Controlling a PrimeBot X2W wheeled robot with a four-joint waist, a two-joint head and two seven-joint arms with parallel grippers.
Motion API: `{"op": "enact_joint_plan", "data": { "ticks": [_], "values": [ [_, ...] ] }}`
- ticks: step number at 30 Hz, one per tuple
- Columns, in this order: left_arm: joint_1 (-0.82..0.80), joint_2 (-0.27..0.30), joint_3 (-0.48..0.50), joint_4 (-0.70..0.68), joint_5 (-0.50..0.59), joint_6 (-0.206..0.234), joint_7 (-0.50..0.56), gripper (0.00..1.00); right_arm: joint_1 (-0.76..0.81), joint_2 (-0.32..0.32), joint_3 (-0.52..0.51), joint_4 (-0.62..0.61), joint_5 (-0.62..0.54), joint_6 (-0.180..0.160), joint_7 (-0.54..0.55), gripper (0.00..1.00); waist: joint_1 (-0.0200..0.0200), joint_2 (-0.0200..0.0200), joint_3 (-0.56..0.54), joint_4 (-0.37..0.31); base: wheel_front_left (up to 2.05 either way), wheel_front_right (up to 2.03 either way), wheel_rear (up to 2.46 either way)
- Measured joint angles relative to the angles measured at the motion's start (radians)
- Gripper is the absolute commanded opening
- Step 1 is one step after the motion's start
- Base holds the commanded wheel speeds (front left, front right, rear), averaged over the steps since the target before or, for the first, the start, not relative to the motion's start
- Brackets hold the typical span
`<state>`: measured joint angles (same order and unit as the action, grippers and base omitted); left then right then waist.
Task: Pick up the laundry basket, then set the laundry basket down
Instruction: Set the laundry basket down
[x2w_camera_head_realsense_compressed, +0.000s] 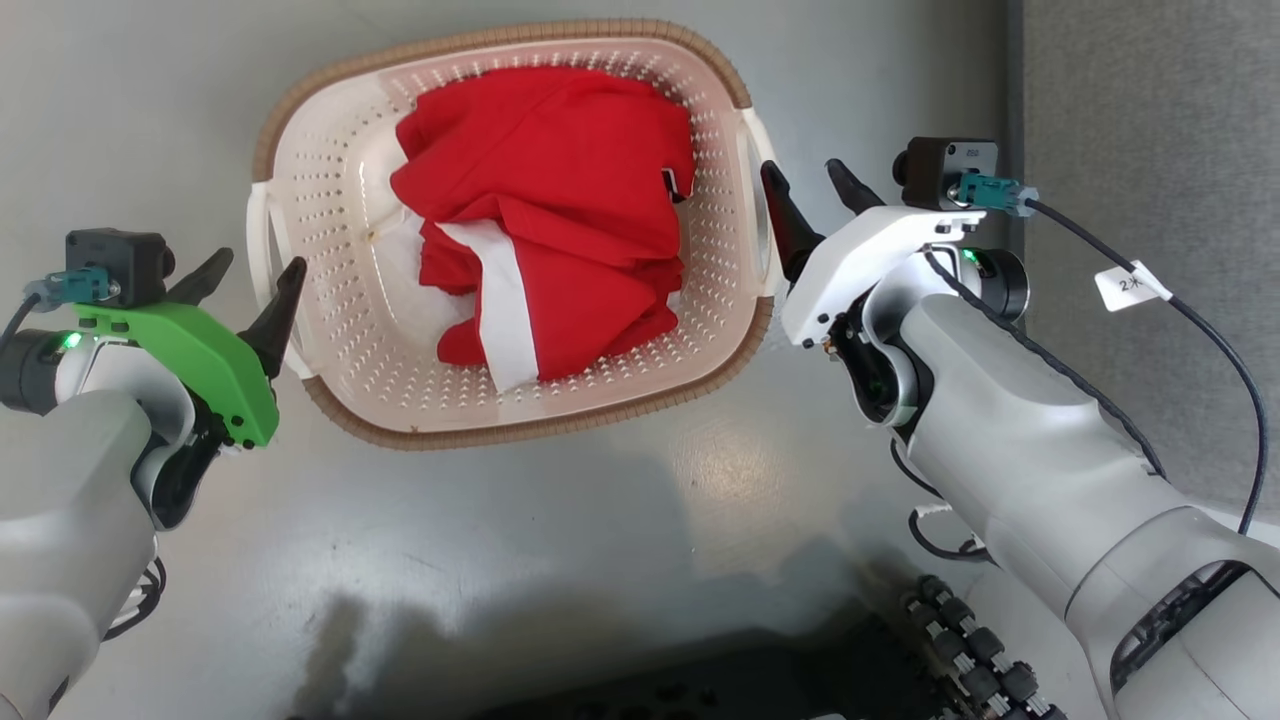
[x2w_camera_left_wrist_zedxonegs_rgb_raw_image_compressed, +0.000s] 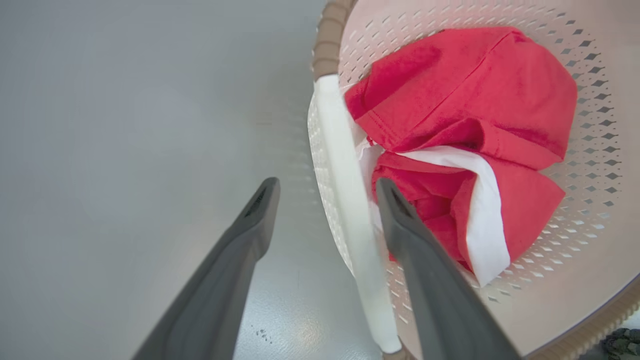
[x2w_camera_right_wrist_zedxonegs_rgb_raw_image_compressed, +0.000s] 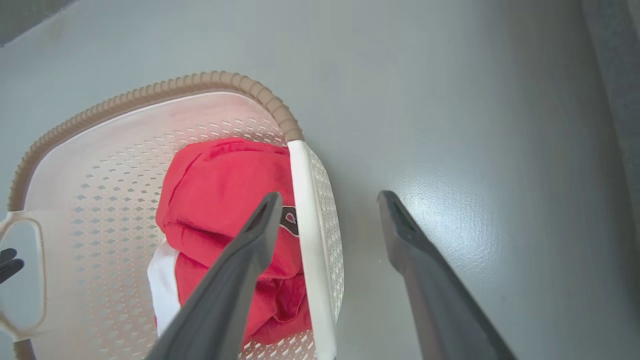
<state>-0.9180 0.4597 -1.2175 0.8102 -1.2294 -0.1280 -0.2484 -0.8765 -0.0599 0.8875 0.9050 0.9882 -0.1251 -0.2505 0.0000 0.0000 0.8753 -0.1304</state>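
The laundry basket (x2w_camera_head_realsense_compressed: 340, 250) is cream with perforated walls and a brown rim, and it rests on the grey floor holding a red and white garment (x2w_camera_head_realsense_compressed: 560, 180). My left gripper (x2w_camera_head_realsense_compressed: 250, 280) is open, one finger on each side of the basket's white left handle (x2w_camera_head_realsense_compressed: 262, 225). In the left wrist view that handle (x2w_camera_left_wrist_zedxonegs_rgb_raw_image_compressed: 350, 200) runs between the fingers of the left gripper (x2w_camera_left_wrist_zedxonegs_rgb_raw_image_compressed: 326, 186). My right gripper (x2w_camera_head_realsense_compressed: 805, 180) is open and straddles the right handle (x2w_camera_head_realsense_compressed: 758, 190). The right wrist view shows the right gripper (x2w_camera_right_wrist_zedxonegs_rgb_raw_image_compressed: 330, 199) around this handle (x2w_camera_right_wrist_zedxonegs_rgb_raw_image_compressed: 305, 230).
A darker grey carpet strip (x2w_camera_head_realsense_compressed: 1150, 100) runs along the right. A black cable with a white tag (x2w_camera_head_realsense_compressed: 1130, 285) hangs off my right wrist. My dark base (x2w_camera_head_realsense_compressed: 700, 690) sits at the bottom edge. Bare grey floor (x2w_camera_head_realsense_compressed: 150, 100) surrounds the basket.
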Motion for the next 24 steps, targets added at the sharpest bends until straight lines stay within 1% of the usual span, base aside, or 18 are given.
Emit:
{"op": "enact_joint_plan", "data": {
  "ticks": [6, 12, 24],
  "values": [
    [0.004, -0.005, 0.000, -0.003, -0.004, 0.000, 0.000, 1.00, 0.021, 0.000, -0.021, -0.010, -0.008, 0.000, 0.000, 1.00, 0.0000, 0.0000, -0.045, -0.004, 0.00, 0.00, 0.00],
    [0.024, -0.007, 0.035, -0.018, 0.001, 0.000, 0.000, 1.00, 0.053, 0.000, -0.048, -0.020, -0.034, 0.000, 0.000, 1.00, 0.0000, 0.0000, -0.104, -0.005, 0.00, 0.00, 0.00],
    [0.125, -0.008, 0.167, -0.107, 0.027, 0.000, 0.000, 1.00, 0.134, 0.000, -0.134, -0.065, -0.147, 0.000, 0.000, 1.00, 0.0000, 0.0000, -0.272, -0.008, 0.00, 0.00, 0.00]
  ]
}}
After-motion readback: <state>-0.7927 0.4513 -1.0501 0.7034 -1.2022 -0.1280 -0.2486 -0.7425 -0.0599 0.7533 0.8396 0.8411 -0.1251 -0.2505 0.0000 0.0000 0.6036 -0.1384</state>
